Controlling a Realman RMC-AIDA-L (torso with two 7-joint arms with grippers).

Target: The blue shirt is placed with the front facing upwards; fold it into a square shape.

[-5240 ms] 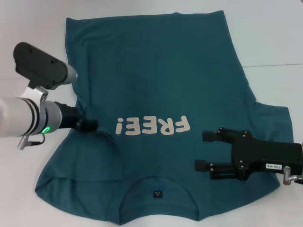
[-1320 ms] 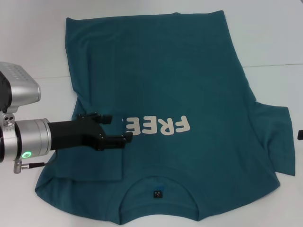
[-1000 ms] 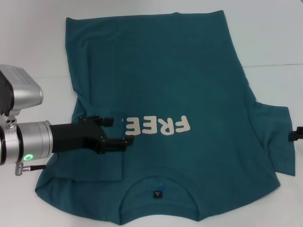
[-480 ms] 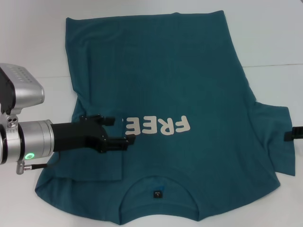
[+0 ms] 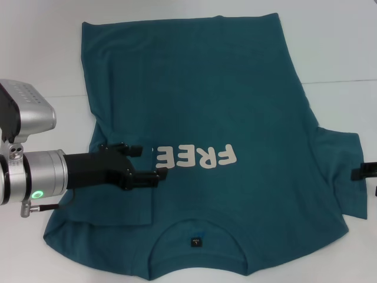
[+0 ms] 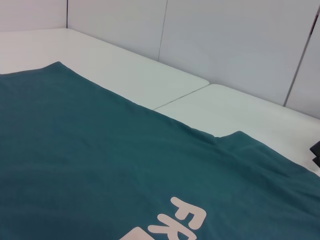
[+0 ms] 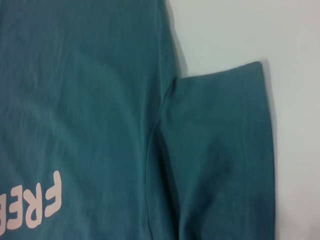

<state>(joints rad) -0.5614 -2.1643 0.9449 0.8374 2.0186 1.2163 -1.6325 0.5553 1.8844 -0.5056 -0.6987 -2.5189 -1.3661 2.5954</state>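
Blue shirt (image 5: 200,118) lying front up on white surface (image 5: 341,47), neckline and small dark label (image 5: 195,242) nearest the robot, hem at the far edge. Cream "FREE!" lettering (image 5: 197,156) across the chest, last character hidden under the left pincer.

Left sleeve: turned in over the body, a squared flap with its edge just below the left pincer (image 5: 147,162). Judged folded, or very nearly so. Cloth there slightly rumpled, not pressed flat.

Left pincer: over the folded sleeve and the end of the lettering, fingers spread apart, nothing between them; contact with the cloth not determinable.

Right sleeve (image 5: 341,177): spread outward on the surface, flat and unfolded; right wrist view confirms cuff and seam lying open. Not yet dealt with.

Right pincer (image 5: 365,174): only a dark tip visible at the frame edge, beside the right sleeve's outer edge; open.

Body of shirt: at full length, hem not brought toward the collar.

Assessment: early stage. One sleeve fold done of, at a guess, three or four. Outstanding: right sleeve inward, then lengthwise folding of hem toward neckline to reach a square; some smoothing likely needed at the left flap.
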